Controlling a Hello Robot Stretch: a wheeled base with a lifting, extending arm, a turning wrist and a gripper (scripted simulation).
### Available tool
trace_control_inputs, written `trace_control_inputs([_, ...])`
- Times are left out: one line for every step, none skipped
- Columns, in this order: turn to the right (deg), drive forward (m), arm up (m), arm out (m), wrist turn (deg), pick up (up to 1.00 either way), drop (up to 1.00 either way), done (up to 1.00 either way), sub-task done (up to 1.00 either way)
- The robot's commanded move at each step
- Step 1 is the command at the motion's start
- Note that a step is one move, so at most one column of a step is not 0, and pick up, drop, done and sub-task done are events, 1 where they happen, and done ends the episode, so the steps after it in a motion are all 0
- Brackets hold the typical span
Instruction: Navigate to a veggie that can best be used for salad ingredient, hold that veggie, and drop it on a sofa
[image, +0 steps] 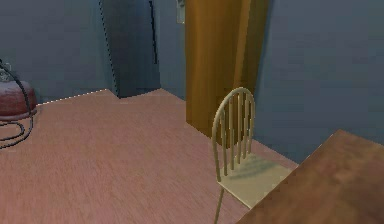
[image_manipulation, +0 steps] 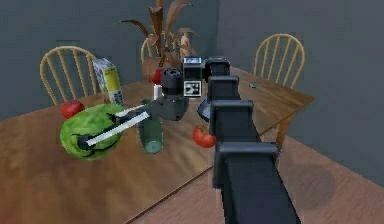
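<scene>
Lettuce, a round green head with no long axis to speak of, sits right at the fingertips of the gripper and seems to rest on the wooden table. I cannot tell whether it is held, nor how the jaws stand. Just past the tips lies a red tomato, a carton stands beside the fingers, and a green bottle stands back toward the wrist. Wooden chairs ring the table under blue-grey walls.

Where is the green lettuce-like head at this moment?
In the arm side view's left, the green head is at the wooden table's left part, with a red round thing just behind it and the gripper showing in front of it.
</scene>
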Motion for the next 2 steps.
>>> trace_control_inputs([0.0,0.0,0.0,0.0,-45.0,0.0,0.0,0.0,0.0])
trace_control_inputs([0.0,0.0,0.0,0.0,-9.0,0.0,0.0,0.0,0.0])
